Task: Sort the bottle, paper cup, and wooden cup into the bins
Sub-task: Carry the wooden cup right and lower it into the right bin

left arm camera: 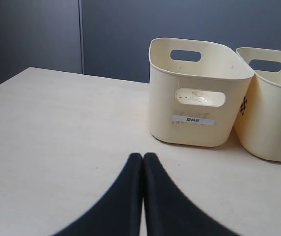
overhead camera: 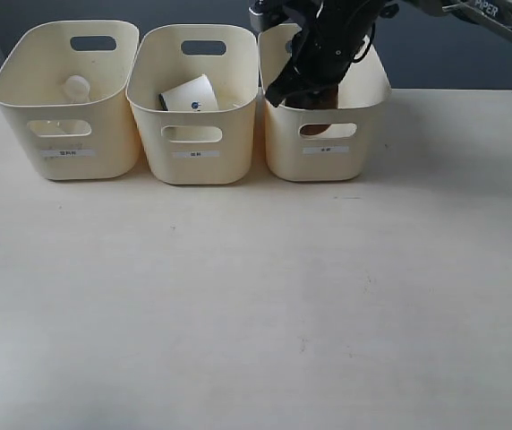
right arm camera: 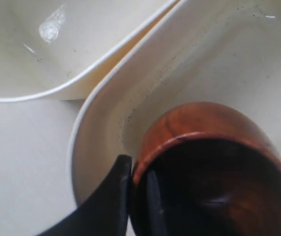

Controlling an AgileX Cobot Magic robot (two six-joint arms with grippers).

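The right tool point(right arm camera: 136, 189) pinches the wooden cup point(right arm camera: 214, 167) by its rim, one finger inside, so it hangs inside the right bin point(overhead camera: 363, 134), while the bottle point(overhead camera: 75, 87) lies in the left bin point(overhead camera: 23, 134), the paper cup point(overhead camera: 190, 95) in the middle bin point(overhead camera: 238, 143), and the left tool point(left arm camera: 143, 162) rests closed, empty, above the bench point(overhead camera: 256, 305).

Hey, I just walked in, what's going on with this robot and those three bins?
The right claw is pinching the rim of the wooden cup and holding it inside the right-hand bin. The bottle already lies in the left bin, and the paper cup sits in the middle bin. The left claw is shut on nothing, well above the table near the left bin.
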